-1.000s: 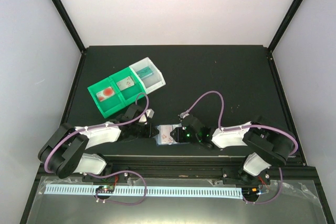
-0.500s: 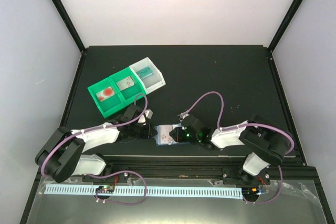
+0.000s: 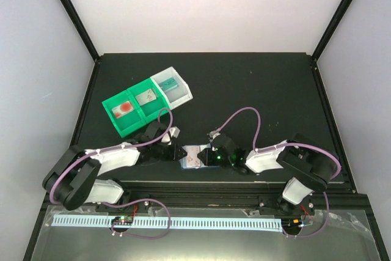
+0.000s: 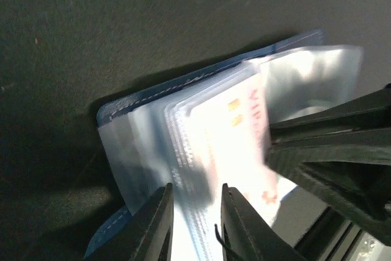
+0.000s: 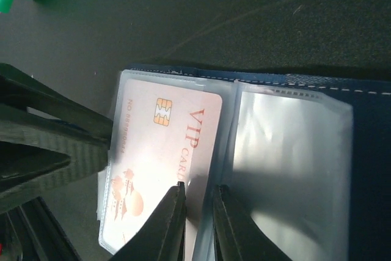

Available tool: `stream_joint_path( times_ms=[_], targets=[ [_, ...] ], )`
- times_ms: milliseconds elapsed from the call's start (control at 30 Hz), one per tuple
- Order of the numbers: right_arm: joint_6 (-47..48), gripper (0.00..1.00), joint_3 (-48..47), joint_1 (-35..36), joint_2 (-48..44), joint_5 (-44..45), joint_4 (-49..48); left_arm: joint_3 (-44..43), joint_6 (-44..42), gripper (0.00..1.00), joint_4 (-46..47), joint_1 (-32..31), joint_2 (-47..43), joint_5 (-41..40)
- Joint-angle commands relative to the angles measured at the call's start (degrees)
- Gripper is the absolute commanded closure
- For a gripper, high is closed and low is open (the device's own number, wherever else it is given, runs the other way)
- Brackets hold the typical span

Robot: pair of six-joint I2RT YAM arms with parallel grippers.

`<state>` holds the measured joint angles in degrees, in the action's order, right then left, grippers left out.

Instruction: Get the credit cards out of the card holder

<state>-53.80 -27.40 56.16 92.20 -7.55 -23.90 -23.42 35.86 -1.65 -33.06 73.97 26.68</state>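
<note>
1. Far left, the tray [image 3: 122,128] is holding a red-patch card [image 3: 124,107] and a pale card [image 3: 145,96] in its green compartments, and a greenish card [image 3: 171,83] in the white bin [image 3: 188,94].
2. The left gripper [image 4: 195,198] is standing narrow astride the clear pages of the holder [image 4: 153,139]. Whether it is pinching them, we cannot tell. If it is not, any pull could be dragging the holder along.
3. The holder is lying open near the table's [image 3: 256,90] front edge, between both grippers, with a VIP card [image 5: 162,151] sitting in one clear pocket.
4. The right gripper [image 5: 198,195] is straddling that card's inner edge, jaws narrow, and we cannot tell if it is gripping. Catching pocket plastic along with the card could be jamming it.
</note>
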Motion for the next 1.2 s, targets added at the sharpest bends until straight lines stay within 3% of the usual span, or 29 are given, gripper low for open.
stream_joint_path(
  times_ms=[0,333,533,867,1067,1167],
  targets=[
    [-0.24,0.86,1.32,-0.43,0.66,0.13,-0.84,0.1,0.92,0.78,4.08,0.12,4.27,2.34],
    [-0.44,0.95,4.19,-1.68,-1.02,0.62,-1.35,0.22,-0.61,0.82,1.69,0.19,6.0,-2.77],
    [-0.78,0.93,4.67,-1.8,-2.49,0.08,-1.68,0.22,-0.9,0.84,0.83,0.18,5.75,-3.89],
    [-1.39,0.78,3.3,-1.82,-0.21,-1.75,-3.49,0.13,-1.03,0.85,0.9,0.1,5.92,-3.65],
    [-2.0,0.78,3.12,-1.86,1.54,-2.38,-4.65,0.13,-1.05,0.85,1.43,0.11,6.24,-3.56],
    [-2.41,0.83,4.26,-2.57,1.27,-2.36,-5.19,0.12,-1.13,0.85,1.39,0.16,6.36,-3.65]
  ],
)
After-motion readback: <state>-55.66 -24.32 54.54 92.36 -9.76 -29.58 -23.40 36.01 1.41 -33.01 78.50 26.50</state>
